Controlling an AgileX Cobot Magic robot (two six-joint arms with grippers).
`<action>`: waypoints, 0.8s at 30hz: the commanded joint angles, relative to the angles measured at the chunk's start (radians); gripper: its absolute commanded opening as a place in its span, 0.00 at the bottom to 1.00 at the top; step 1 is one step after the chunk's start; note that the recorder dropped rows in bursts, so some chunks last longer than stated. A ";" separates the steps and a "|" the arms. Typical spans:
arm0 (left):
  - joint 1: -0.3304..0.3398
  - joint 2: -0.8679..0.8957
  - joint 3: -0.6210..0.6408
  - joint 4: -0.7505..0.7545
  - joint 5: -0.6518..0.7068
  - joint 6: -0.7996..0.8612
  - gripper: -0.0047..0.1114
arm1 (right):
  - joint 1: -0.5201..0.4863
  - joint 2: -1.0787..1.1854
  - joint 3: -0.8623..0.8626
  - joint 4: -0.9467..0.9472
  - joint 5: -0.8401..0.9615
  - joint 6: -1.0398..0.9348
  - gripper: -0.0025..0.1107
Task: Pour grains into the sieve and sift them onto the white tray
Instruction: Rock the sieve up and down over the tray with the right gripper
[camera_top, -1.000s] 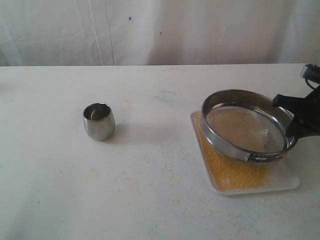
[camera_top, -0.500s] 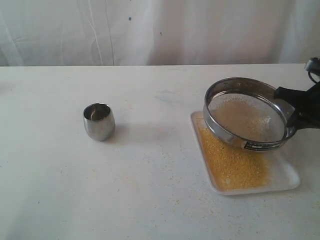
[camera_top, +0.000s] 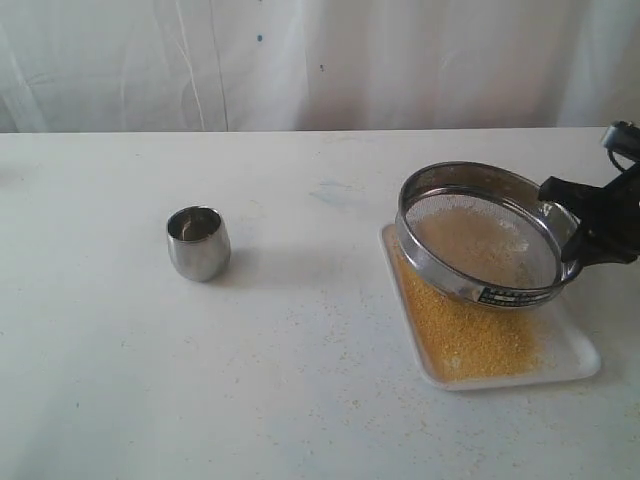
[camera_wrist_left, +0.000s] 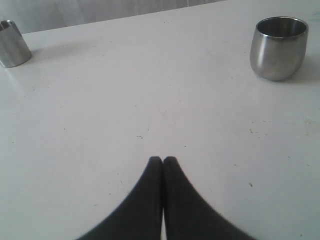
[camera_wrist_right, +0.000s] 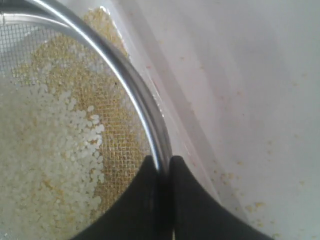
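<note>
Grips the sieve (camera_top: 432, 262) by its right rim with the right gripper (camera_top: 572, 225), jaws pinched almost together on the thin steel edge. Close up in the right wrist view, one black finger (camera_wrist_right: 142, 200) sits inside the rim and the other outside. Holds it tilted over the back part of the tray (camera_top: 572, 348), open side turned toward the exterior camera and label on the near wall. Cannot tell whether the low edge touches the tray.

On the mesh lies a thin layer of pale bits (camera_wrist_right: 60, 150) with some yellow among them. On the tray lies a spread of yellow grains (camera_top: 465, 335), thick along the left side and through the middle, leaving the right near corner bare white. Loose specks dot the table (camera_top: 300, 390) around the tray.

Keeps nothing in the left gripper (camera_wrist_left: 163, 161), jaws pressed fully together low over bare table. Upright on the table, well left of the tray, stands a steel cup (camera_top: 198, 243). At the edge of the left wrist view stands a second cup (camera_wrist_left: 12, 44).
</note>
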 joint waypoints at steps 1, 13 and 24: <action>-0.005 -0.005 0.003 -0.006 0.005 -0.002 0.04 | -0.003 -0.011 -0.005 0.034 -0.041 0.013 0.02; -0.005 -0.005 0.003 -0.006 0.005 -0.002 0.04 | -0.003 -0.013 -0.005 0.007 0.161 0.013 0.02; -0.005 -0.005 0.003 -0.006 0.005 -0.002 0.04 | -0.003 -0.011 -0.005 0.029 -0.116 0.013 0.02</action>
